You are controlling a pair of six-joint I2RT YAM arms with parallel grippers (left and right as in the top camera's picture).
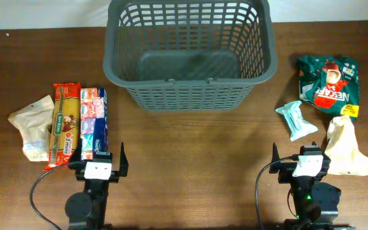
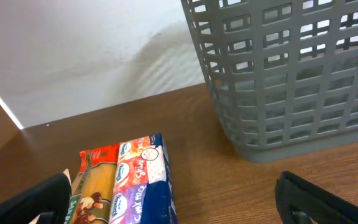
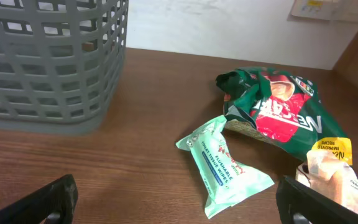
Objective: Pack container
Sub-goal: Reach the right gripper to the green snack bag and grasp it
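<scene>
The container (image 1: 190, 96), a large dark grey basket with slotted lattice walls and a solid base, stands empty on the tabletop, ahead of both hands and between them. Packing looks not yet begun: the left hand (image 1: 101, 152) and right hand (image 1: 300, 153) are spread wide, gripping nothing. The next move probably calls for reaching forward to a nearby packet, such as the wipes pack (image 1: 296, 119) just ahead of the right hand.

A dark brown wood-grain table (image 1: 190, 147) filled the overhead view, a plain white wall (image 2: 73, 50) rose beyond its 12 o'clock edge, evenly lit, a pale notice (image 3: 316, 7) on it only in the right wrist view, at top right.
</scene>
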